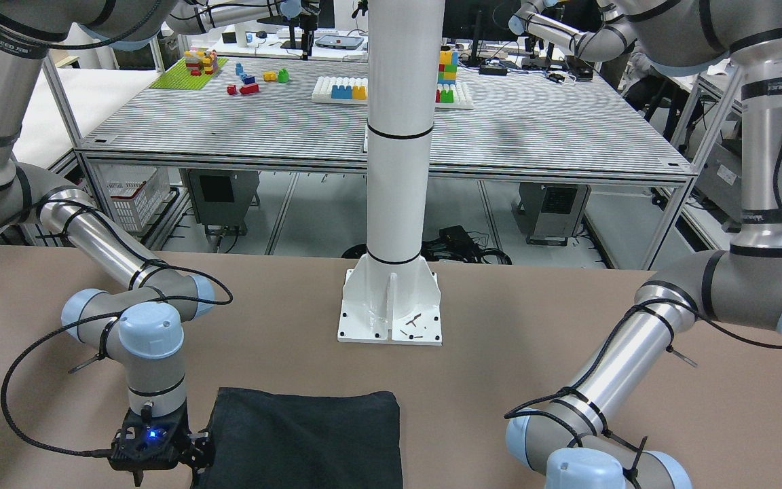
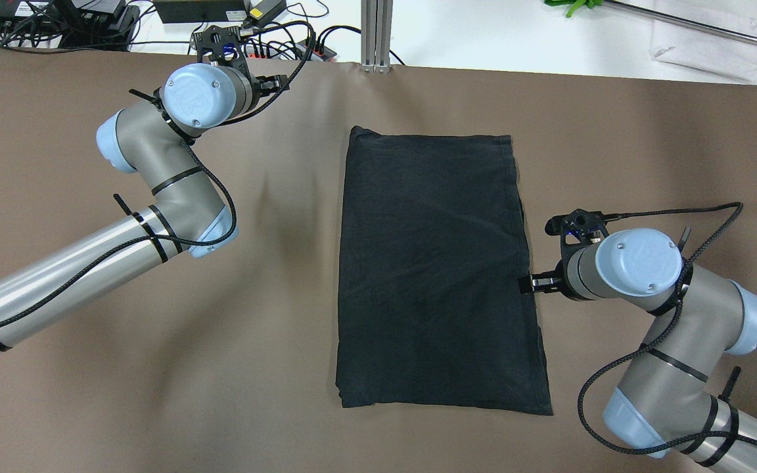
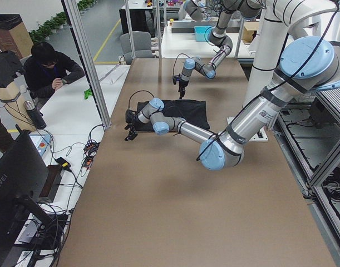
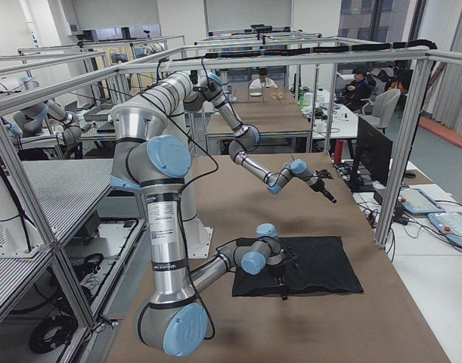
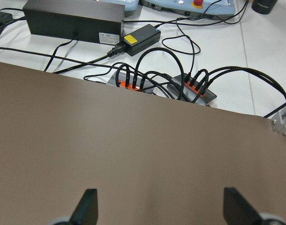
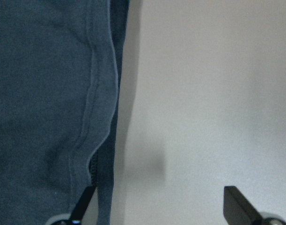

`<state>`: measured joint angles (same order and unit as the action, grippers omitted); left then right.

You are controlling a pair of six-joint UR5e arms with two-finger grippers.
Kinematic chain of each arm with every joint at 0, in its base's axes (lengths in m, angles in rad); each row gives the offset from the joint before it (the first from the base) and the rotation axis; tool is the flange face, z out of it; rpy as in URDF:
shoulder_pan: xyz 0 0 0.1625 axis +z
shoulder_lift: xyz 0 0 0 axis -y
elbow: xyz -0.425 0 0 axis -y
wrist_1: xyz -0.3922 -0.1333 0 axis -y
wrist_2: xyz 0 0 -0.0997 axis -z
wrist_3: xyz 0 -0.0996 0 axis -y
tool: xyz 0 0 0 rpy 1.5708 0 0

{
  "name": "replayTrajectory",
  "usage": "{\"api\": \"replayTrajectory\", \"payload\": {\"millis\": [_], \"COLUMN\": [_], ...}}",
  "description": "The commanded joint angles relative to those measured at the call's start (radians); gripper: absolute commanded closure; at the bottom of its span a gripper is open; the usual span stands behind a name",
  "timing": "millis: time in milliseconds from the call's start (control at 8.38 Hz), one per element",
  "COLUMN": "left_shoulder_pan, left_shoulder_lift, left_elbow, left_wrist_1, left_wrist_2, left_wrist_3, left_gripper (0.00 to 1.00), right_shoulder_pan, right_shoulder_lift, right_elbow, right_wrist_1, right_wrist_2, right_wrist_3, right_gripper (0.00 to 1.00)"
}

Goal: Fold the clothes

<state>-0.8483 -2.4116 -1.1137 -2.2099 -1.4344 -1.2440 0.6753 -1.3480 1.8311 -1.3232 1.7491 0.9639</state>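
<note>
The clothes are one dark charcoal garment (image 2: 437,269), lying flat as a folded rectangle in the middle of the brown table (image 2: 155,368). It also shows in the front view (image 1: 303,435). My right gripper (image 2: 528,284) is at the middle of its right edge, low to the table. In the right wrist view the gripper (image 6: 159,208) is open, and its left finger (image 6: 84,204) sits at the hemmed edge (image 6: 98,117). My left gripper (image 5: 159,208) is open and empty over bare table near the far edge, well left of the garment.
The white pillar base (image 1: 391,305) stands at the robot's side of the table. Power strips and cables (image 5: 161,84) lie just beyond the far table edge by the left gripper. A seated person (image 3: 47,72) is off the table's far side.
</note>
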Motion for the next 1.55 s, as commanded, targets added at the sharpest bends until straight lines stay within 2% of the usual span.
{"api": "replayTrajectory", "payload": {"millis": [0,119,239,358,477,596,716,835,1074,1432], "left_shoulder_pan": [-0.001,0.000,0.000,0.000,0.000,0.000,0.000,0.000,0.000,-0.001], "left_shoulder_lift": [0.000,-0.001,-0.003,-0.004,-0.004,-0.007,-0.011,-0.012,-0.014,-0.020], "left_elbow": [0.000,0.000,0.000,0.002,0.002,0.002,0.002,0.002,0.002,0.002], "left_wrist_1": [-0.001,-0.001,-0.001,-0.001,-0.001,-0.001,0.001,0.001,0.003,0.010], "left_wrist_2": [-0.001,-0.001,-0.003,-0.003,-0.004,-0.006,-0.006,-0.006,-0.006,-0.006], "left_wrist_3": [0.003,0.003,0.003,0.006,0.011,0.014,0.014,0.017,0.020,0.020], "left_gripper": [0.05,0.05,0.05,0.05,0.06,0.06,0.05,0.06,0.05,0.05], "right_shoulder_pan": [0.019,0.030,0.041,0.068,0.098,0.127,0.157,0.176,0.178,0.171], "right_shoulder_lift": [0.080,0.131,0.162,0.187,0.235,0.291,0.306,0.306,0.303,0.290], "right_elbow": [-0.016,-0.077,-0.117,-0.184,-0.294,-0.423,-0.485,-0.490,-0.498,-0.500], "right_wrist_1": [0.001,0.004,0.030,0.149,0.296,0.429,0.512,0.522,0.524,0.529], "right_wrist_2": [0.027,0.024,-0.015,-0.034,-0.017,0.033,0.097,0.145,0.180,0.198], "right_wrist_3": [-0.013,-0.013,-0.016,-0.014,-0.005,0.010,0.039,0.054,0.096,0.145], "right_gripper": [0.06,0.06,0.06,0.06,0.06,0.06,0.06,0.06,0.06,0.06]}}
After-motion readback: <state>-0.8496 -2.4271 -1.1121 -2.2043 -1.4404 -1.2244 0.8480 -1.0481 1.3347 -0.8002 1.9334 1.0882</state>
